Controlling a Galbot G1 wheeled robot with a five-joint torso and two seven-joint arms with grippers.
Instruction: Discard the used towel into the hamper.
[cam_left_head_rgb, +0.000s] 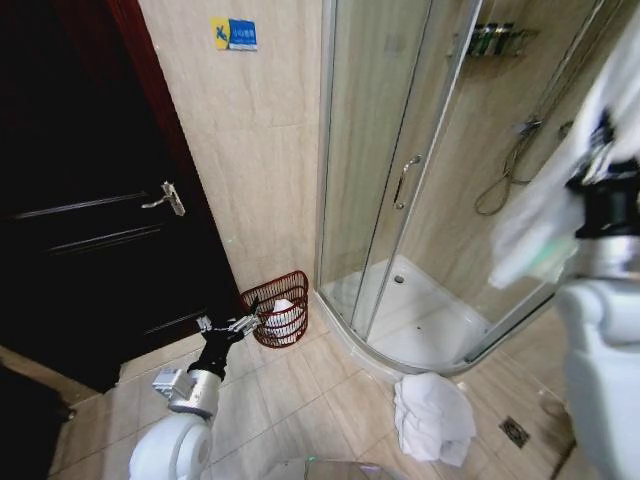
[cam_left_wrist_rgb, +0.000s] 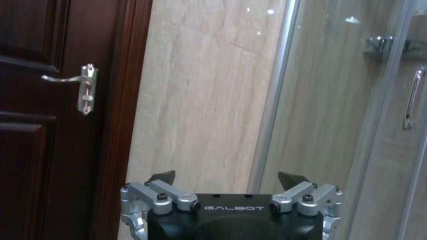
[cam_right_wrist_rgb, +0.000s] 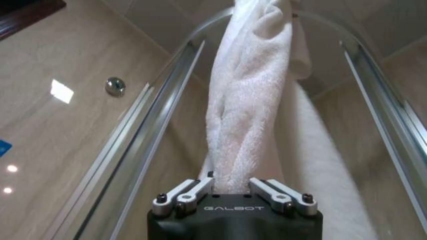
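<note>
The hamper (cam_left_head_rgb: 281, 308), a small reddish-brown openwork basket, stands on the floor against the tiled wall, with a white cloth bundled inside it. My left gripper (cam_left_head_rgb: 243, 322) is low beside the hamper's left rim. Its wrist view shows that gripper (cam_left_wrist_rgb: 227, 178) open and holding nothing, facing the wall. My right gripper (cam_left_head_rgb: 598, 150) is raised at the right edge, shut on a white towel (cam_left_head_rgb: 545, 215) that hangs beside the shower glass. In the right wrist view the gripper (cam_right_wrist_rgb: 232, 184) clamps the twisted towel (cam_right_wrist_rgb: 250, 90).
A second white towel (cam_left_head_rgb: 432, 415) lies crumpled on the floor tiles by the shower tray (cam_left_head_rgb: 420, 320). The curved glass shower enclosure (cam_left_head_rgb: 400, 170) fills the right half. A dark wooden door (cam_left_head_rgb: 90, 220) with a lever handle stands on the left. A floor drain (cam_left_head_rgb: 514, 431) lies near the right.
</note>
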